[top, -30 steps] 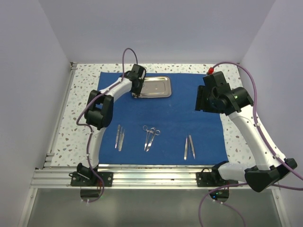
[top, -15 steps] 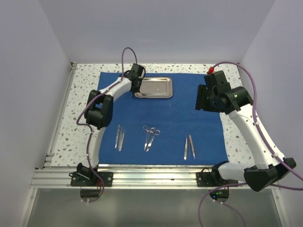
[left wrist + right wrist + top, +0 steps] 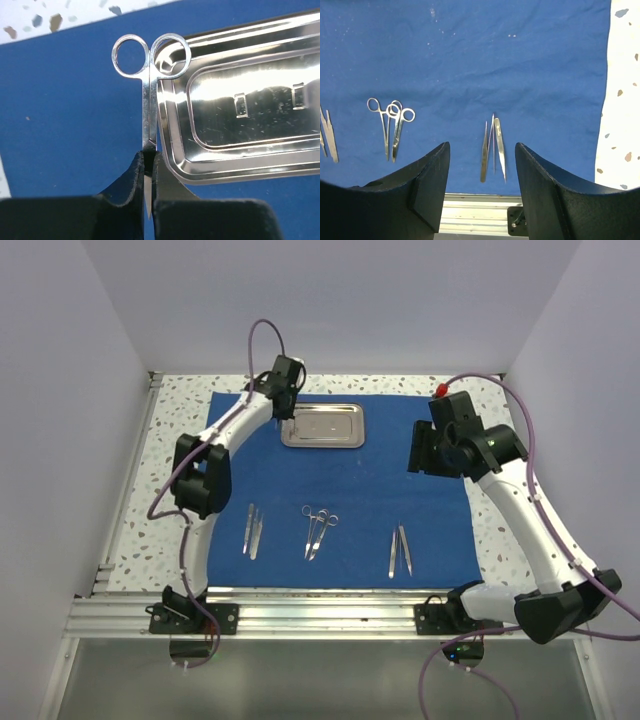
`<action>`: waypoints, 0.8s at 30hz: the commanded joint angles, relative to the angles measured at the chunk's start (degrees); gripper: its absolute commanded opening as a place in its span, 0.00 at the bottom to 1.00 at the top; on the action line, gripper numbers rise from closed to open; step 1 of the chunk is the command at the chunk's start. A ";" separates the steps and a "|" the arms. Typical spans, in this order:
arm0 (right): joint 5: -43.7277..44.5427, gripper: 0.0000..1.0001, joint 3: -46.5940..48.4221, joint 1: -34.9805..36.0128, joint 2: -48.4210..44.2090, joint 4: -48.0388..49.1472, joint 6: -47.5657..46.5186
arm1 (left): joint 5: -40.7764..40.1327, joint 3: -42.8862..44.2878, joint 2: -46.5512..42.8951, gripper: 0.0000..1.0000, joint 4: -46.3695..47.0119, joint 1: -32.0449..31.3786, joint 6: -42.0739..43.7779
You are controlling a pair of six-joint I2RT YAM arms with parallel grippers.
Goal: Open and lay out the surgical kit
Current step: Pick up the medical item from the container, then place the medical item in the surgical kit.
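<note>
The royal-blue cloth (image 3: 380, 480) lies spread flat on the table. The steel tray (image 3: 322, 426) rests on its far part and also shows in the left wrist view (image 3: 250, 110). My left gripper (image 3: 148, 156) is shut on the blades of ring-handled scissors (image 3: 148, 100), held along the tray's left edge; in the top view it (image 3: 288, 408) is at that edge. My right gripper (image 3: 482, 145) is open and empty above the cloth's right part (image 3: 425, 450). Tweezers (image 3: 252, 530), ring-handled forceps (image 3: 318, 530) and more tweezers (image 3: 400, 550) lie in a row near the front.
Speckled tabletop (image 3: 180, 440) shows left and right of the cloth. An aluminium rail (image 3: 320, 610) runs along the near edge. White walls close in the sides and back. In the right wrist view, the forceps (image 3: 391, 125) and tweezers (image 3: 492, 145) lie below the fingers.
My left wrist has risen and shifted slightly toward the back at the tray's left edge. The right arm and the laid-out instruments have hardly moved.
</note>
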 commanded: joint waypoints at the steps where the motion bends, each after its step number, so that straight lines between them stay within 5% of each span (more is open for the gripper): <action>1: -2.35 0.59 -1.17 -0.35 -1.67 2.90 -1.21 | -0.48 2.88 -7.56 0.00 -1.27 -0.11 -2.51; 5: -3.49 0.59 -2.92 -0.44 -3.42 4.13 -1.47 | 3.13 -4.39 -13.70 0.00 -2.25 -1.77 -8.57; 7: -3.84 0.59 -3.89 -0.62 -4.04 4.66 -1.47 | 3.22 -14.67 -20.18 0.00 -0.58 -4.32 -11.98; 15: -8.41 0.59 -9.34 -0.79 -8.08 6.59 -0.16 | 4.18 -38.57 -32.17 0.00 2.14 -23.39 -33.34; 24: -8.15 0.59 -13.21 3.86 -13.71 5.01 0.11 | 1.64 -47.66 -36.31 0.00 5.05 -32.45 -51.81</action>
